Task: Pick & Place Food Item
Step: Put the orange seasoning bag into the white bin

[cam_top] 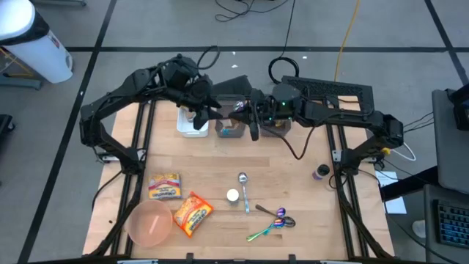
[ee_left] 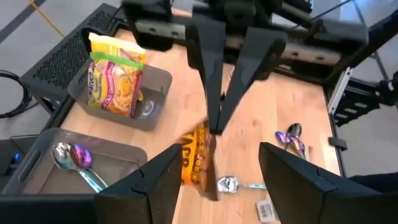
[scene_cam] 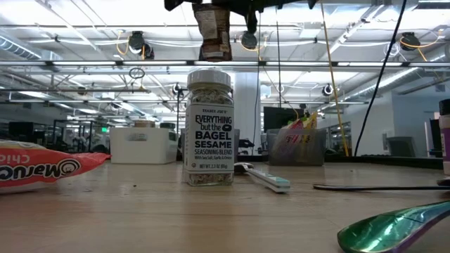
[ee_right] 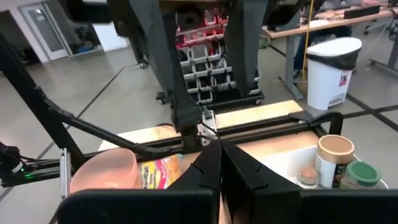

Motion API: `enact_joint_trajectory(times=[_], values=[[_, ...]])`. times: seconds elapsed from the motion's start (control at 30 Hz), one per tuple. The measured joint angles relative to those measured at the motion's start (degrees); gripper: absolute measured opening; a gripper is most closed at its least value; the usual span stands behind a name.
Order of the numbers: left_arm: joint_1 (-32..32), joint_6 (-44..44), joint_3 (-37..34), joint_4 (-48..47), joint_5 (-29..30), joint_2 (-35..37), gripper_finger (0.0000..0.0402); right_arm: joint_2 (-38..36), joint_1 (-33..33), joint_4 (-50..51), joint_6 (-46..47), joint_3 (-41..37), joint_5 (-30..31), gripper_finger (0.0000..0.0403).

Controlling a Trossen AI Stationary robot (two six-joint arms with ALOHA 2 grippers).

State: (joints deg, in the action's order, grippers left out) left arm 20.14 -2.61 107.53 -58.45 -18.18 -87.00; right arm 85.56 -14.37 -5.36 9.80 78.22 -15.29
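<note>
The snack packet (ee_left: 198,163) hangs straight down, its long axis upright. Its top edge is up in the pincer and its bottom edge points at the wooden table (cam_top: 293,191). It is a small orange-and-brown foil pouch with dark lettering down its face, a little creased, and it looks darker from the low side.

The right gripper (ee_left: 214,127) has it, with both dark fingers pressed together on the packet's upper edge so that the rest dangles freely below the tips. It is held in the air over the far middle of the table, above the row of bins and clear of the wood.

The left gripper (ee_left: 219,152) faces it from the left, fingers apart. The packet hangs in the gap between them, and I can't tell whether either finger touches it.

Below, on the far side, a clear bin (ee_left: 158,99) holds a yellow noodle pack (ee_left: 115,81) standing on edge. The bin beside it (ee_left: 37,168) has shiny spoons (ee_left: 74,157) in it.

Nearer on the table stands a seasoning jar (scene_cam: 209,126). A pink bowl (cam_top: 150,222) and two more noodle packs (cam_top: 165,185) lie at the near left.
</note>
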Motion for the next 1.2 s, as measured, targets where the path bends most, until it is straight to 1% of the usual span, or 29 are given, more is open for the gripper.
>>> enact_joint_trajectory(times=[0.2,0.37,0.63,0.83,0.97,1.2], values=[[-0.4,-0.3,0.0,-0.2,0.3,-0.2,0.0218,0.0,-0.3,-1.2,0.9,0.0,-0.1,0.0],[-1.1,0.2,0.0,-0.7,0.0,-2.9,0.0218,0.0,-0.3,-4.7,1.9,0.0,-1.4,0.0],[-2.2,2.8,0.0,-0.2,0.3,-5.6,0.0218,0.0,-0.3,-4.7,2.2,0.0,-1.4,0.0],[-1.9,2.9,0.2,1.0,0.3,-5.3,0.0218,0.0,-0.3,-3.6,1.7,0.0,-1.4,0.0],[-1.5,2.7,1.4,1.2,0.3,-5.1,0.0218,0.0,-0.5,-2.9,1.6,0.0,-1.4,0.0],[-0.8,2.4,1.7,-1.3,0.3,-5.3,0.0218,0.0,-1.0,-3.6,2.1,0.0,-1.4,0.0]])
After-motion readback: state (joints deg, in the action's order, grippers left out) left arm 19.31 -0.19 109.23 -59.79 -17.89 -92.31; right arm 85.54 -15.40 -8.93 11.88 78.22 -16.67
